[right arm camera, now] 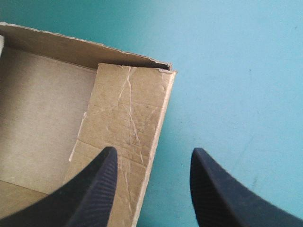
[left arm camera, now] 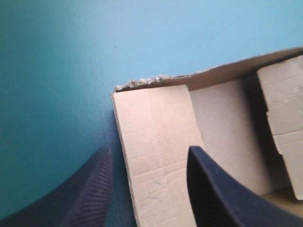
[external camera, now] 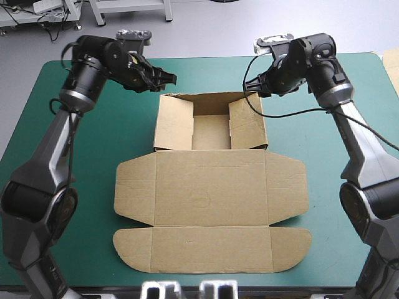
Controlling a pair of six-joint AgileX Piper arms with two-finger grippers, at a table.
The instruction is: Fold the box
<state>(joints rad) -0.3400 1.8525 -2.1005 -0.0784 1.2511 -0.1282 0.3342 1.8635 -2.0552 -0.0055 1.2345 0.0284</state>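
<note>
The brown box (external camera: pixel 211 187) lies mid-table as an open tray at the far end, with its lid and flaps spread flat toward the near edge. The tray's side walls are raised and folded inward. My left gripper (external camera: pixel 163 80) hovers open over the tray's far left corner; its fingers (left arm camera: pixel 215 198) straddle the left wall (left arm camera: pixel 156 156). My right gripper (external camera: pixel 254 87) is open over the far right corner, its fingers (right arm camera: pixel 90 194) astride the right wall (right arm camera: pixel 128 127). Nothing is held by either gripper.
Bare teal-green cover (external camera: pixel 93 156) surrounds the box on all sides. An edge of pale board (external camera: pixel 393 68) shows past the table's far right corner.
</note>
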